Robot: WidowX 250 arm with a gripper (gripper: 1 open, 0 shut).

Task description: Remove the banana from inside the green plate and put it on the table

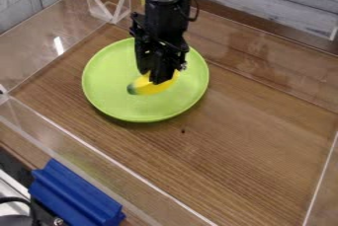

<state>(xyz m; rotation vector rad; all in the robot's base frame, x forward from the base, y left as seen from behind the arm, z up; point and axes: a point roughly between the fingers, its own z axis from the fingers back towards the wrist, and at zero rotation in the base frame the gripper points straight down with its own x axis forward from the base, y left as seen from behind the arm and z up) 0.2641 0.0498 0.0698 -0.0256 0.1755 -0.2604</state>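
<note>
The yellow banana [156,86] hangs a little above the middle of the lime-green plate [106,80], one greenish tip poking out to the left. My black gripper [160,77] points straight down over the plate's centre and is shut on the banana. The fingers cover the banana's middle. The plate rests on the brown wood-grain table [251,131].
Clear acrylic walls [53,33] ring the table on all sides. A blue ridged block [73,198] lies at the front left corner, outside the front wall. Bare wood stretches to the right of and in front of the plate.
</note>
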